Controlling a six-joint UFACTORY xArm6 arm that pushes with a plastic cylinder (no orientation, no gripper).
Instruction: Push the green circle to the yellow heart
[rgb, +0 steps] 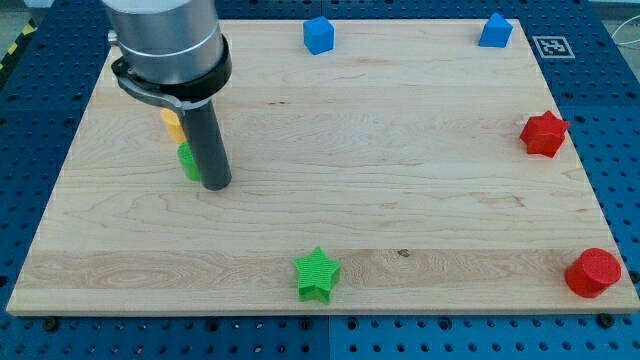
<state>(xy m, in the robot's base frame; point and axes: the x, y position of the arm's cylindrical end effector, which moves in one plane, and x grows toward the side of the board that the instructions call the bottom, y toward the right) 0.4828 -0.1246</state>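
The green circle (187, 160) shows only as a sliver at the view's left, mostly hidden behind my rod. The yellow heart (172, 124) sits just above it, also largely hidden by the rod and the arm's body. The two blocks look close together or touching. My tip (217, 185) rests on the board right against the green circle's right side, slightly below it.
A green star (318, 274) lies near the bottom middle. A red circle (593, 272) is at the bottom right, a red star (544, 134) at the right edge. A blue cube (318, 35) and another blue block (495, 31) sit along the top edge of the wooden board (400, 180).
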